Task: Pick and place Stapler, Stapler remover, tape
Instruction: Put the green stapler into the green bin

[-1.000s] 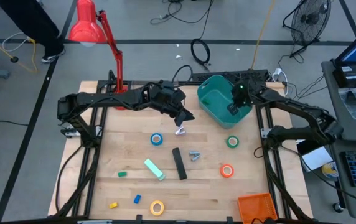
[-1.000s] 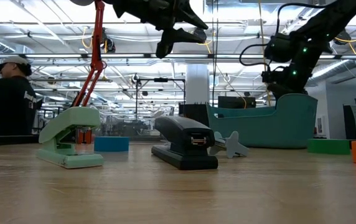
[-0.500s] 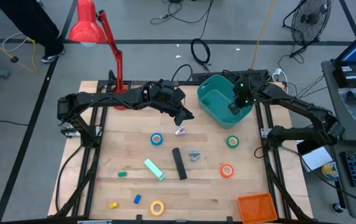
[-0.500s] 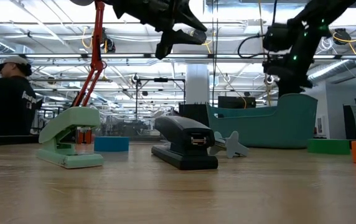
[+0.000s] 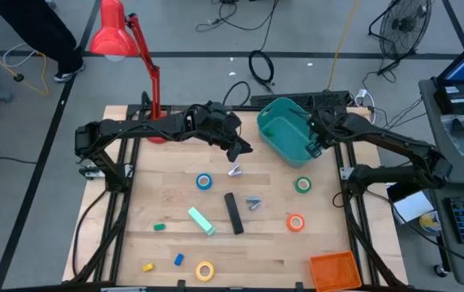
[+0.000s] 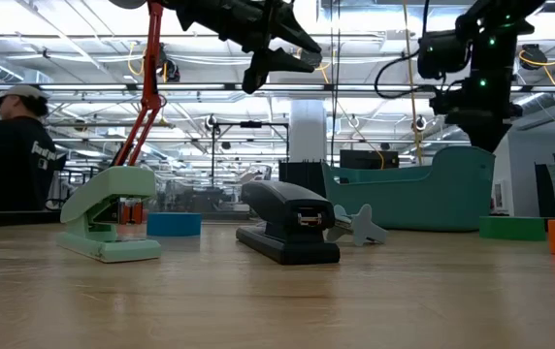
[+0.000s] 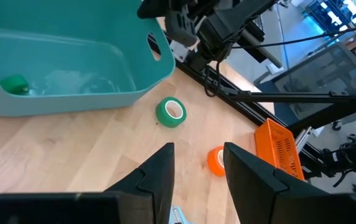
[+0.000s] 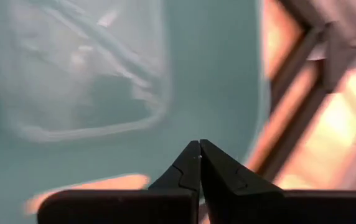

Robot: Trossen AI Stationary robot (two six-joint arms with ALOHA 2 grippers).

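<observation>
Above the teal bin's (image 5: 279,130) right edge, the right gripper (image 5: 315,148) is hanging with jaws closed on nothing. Left gripper (image 5: 241,150) is hovering over bare wood, jaws parted and empty. Black stapler (image 5: 233,212) is lying mid-table, between the blue tape (image 5: 204,182) and orange tape (image 5: 296,222)

Overhead straight down, low level at tabletop — both share the teal bin (image 5: 285,130).
</observation>
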